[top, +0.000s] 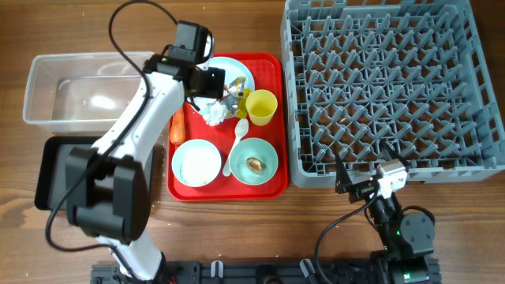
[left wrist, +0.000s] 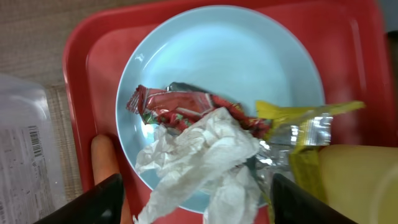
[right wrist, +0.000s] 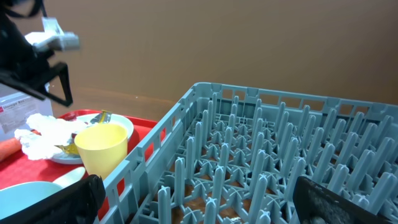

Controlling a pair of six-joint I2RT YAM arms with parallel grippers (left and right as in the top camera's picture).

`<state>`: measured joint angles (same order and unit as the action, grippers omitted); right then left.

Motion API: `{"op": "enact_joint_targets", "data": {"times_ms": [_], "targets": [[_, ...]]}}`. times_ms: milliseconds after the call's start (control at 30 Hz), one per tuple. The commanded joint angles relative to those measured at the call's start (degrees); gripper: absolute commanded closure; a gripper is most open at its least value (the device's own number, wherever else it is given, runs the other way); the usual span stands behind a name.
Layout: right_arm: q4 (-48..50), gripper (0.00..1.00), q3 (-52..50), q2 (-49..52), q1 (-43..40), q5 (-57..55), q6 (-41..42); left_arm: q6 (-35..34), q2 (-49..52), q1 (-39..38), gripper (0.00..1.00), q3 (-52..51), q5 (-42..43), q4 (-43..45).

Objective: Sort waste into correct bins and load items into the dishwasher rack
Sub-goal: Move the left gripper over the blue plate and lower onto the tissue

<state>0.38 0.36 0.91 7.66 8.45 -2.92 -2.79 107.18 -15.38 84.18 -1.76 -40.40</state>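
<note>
Barely begun: dishwasher rack [top: 387, 87] bare, tissue [left wrist: 199, 155] on plate [left wrist: 224, 56]; left gripper [left wrist: 196, 194] spread astride it, right gripper [right wrist: 199, 199] spread, unladen.

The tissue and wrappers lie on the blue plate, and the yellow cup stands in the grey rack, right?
No: the overhead view shows the yellow cup on the red tray, not in the grey rack. Tissue and wrappers lie on the blue plate.

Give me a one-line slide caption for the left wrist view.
Left gripper, jaws wide, poised above crumpled tissue and red wrapper on the pale blue plate.
</note>
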Motion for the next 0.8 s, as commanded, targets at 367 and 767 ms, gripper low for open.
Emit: {"op": "enact_joint_targets", "data": {"times_ms": [367, 767], "targets": [[0.2, 0.0, -0.07, -0.37, -0.28, -0.81, -0.52, 1.27, 6.64, -0.15, 0.21, 0.44, -2.84, 1.68], [0.2, 0.0, -0.07, -0.37, -0.28, -0.81, -0.52, 0.87, 6.86, -0.17, 0.37, -0.96, -2.82, 0.33]]}}
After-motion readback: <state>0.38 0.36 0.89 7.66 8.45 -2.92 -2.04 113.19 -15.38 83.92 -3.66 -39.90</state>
